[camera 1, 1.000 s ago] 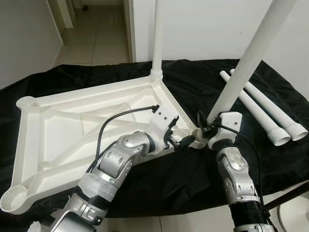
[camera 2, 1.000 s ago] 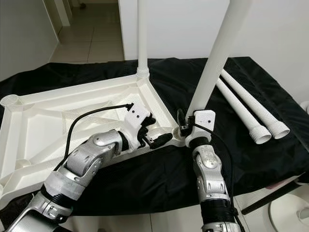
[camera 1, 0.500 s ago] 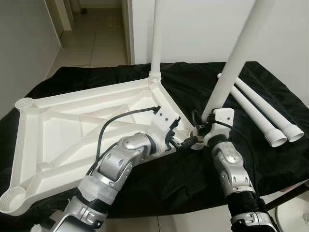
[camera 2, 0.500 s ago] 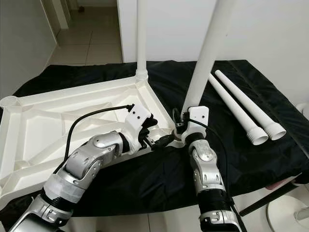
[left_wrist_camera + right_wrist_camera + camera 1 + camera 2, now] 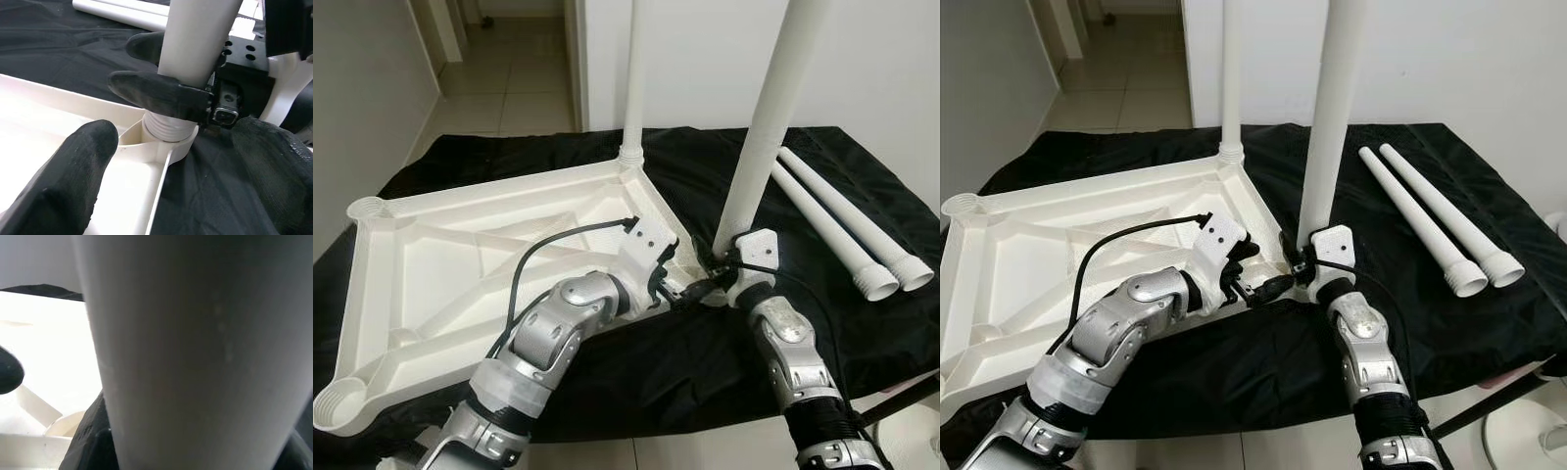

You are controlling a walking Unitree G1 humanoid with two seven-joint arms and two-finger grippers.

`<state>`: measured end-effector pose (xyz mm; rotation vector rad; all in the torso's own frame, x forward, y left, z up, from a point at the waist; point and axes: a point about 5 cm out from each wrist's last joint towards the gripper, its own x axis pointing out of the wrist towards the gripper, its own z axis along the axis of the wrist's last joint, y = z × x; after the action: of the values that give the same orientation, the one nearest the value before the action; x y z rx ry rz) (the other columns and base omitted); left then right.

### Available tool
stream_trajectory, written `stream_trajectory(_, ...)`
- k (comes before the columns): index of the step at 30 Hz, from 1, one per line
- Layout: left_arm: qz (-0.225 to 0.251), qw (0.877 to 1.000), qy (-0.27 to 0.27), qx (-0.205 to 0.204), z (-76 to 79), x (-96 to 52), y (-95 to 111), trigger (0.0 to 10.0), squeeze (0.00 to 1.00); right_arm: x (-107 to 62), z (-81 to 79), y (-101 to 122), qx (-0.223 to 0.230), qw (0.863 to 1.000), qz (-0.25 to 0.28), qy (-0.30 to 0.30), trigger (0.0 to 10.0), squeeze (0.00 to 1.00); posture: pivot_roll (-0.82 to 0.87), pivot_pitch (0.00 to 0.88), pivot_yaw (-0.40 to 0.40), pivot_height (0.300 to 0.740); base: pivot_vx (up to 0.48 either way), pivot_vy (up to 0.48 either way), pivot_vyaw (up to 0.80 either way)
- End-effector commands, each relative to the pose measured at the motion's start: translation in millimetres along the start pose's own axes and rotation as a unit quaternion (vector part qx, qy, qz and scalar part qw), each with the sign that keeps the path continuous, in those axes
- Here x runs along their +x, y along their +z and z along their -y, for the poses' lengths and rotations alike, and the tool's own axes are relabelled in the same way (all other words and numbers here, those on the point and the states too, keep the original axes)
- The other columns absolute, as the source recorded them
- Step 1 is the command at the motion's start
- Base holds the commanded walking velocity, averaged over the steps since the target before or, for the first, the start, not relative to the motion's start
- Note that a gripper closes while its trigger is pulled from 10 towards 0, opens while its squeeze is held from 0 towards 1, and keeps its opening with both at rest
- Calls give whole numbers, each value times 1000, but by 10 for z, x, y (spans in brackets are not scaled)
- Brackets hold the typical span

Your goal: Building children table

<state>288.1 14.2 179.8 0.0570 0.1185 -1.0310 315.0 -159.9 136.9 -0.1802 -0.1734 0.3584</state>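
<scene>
A white table top [image 5: 460,245] lies upside down on a black cloth [image 5: 705,362]. One white leg [image 5: 632,78] stands upright in its far corner. My right gripper [image 5: 729,262] is shut on a second white leg [image 5: 769,127] just above its threaded end. That leg stands almost upright, its end in the near right corner socket [image 5: 168,142]. In the left wrist view the right gripper's fingers [image 5: 156,93] clasp the leg [image 5: 195,39]. My left gripper [image 5: 690,289] is open beside that corner, one finger over the table top, the other over the cloth.
Two loose white legs [image 5: 842,230] lie side by side on the cloth at the right. Empty sockets sit at the table top's far left corner [image 5: 364,208] and near left corner [image 5: 337,403]. A white wall stands behind, and a tiled hallway opens at the upper left.
The leg in my right gripper has swung from leaning right to nearly upright over the corner socket. My left gripper has stayed at the corner.
</scene>
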Motion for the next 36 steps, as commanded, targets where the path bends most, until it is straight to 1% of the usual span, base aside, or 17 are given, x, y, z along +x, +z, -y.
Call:
stream_trajectory(1,-2,1000,-7,2,2,-22,9,10000,0,-119,-47,-248,11,998,-59,19,10000,0,-53,0,7,740,0,0,0)
stream_trajectory(6,-1,1000,-7,3,-3,-18,21,10000,0,-136,-6,-259,3,998,-59,32,10000,0,-56,0,11,740,0,0,0)
stream_trajectory(8,-1,1000,-9,4,-8,-13,35,10000,0,-117,22,-256,-5,997,-57,49,10000,0,-60,0,19,740,0,0,0)
stream_trajectory(15,0,1000,-8,5,-14,-10,50,10000,0,-79,36,-243,-5,996,-53,65,10000,0,-60,0,21,740,0,0,0)
stream_trajectory(17,3,1000,-7,5,-20,-5,68,10000,0,-35,32,-236,31,996,-47,73,10000,0,-56,3,18,740,0,0,0)
stream_trajectory(18,3,1000,-7,5,-20,-5,68,10000,0,-35,32,-236,31,996,-47,73,10000,0,-56,3,18,740,0,0,0)
stream_trajectory(20,6,1000,-4,6,-32,-2,87,10000,0,11,32,-243,79,994,-46,65,10000,0,-52,7,16,740,0,0,0)
stream_trajectory(21,6,1000,-4,6,-32,-2,87,10000,0,11,32,-243,79,994,-46,65,10000,0,-52,7,16,740,0,0,0)
stream_trajectory(22,7,1000,-2,5,-36,-2,93,10000,0,25,28,-247,94,992,-46,63,10000,0,-52,7,16,740,0,0,0)
stream_trajectory(26,10,1000,1,5,-42,-3,107,10000,0,56,4,-271,111,990,-56,60,10000,0,-51,14,15,740,0,0,0)
stream_trajectory(30,11,1000,2,5,-43,-2,114,10000,0,65,2,-280,112,990,-58,62,10000,0,-51,16,15,740,0,0,0)
stream_trajectory(34,12,1000,3,4,-43,-3,120,10000,0,60,-6,-280,103,991,-53,67,10000,0,-51,23,11,740,0,0,0)
stream_trajectory(35,12,1000,4,3,-44,-5,121,10000,0,50,-20,-278,95,992,-48,72,10000,0,-51,23,11,740,0,0,0)
stream_trajectory(36,12,1000,5,3,-45,-5,122,10000,0,37,-38,-266,76,993,-37,81,10000,0,-51,23,11,740,0,0,0)
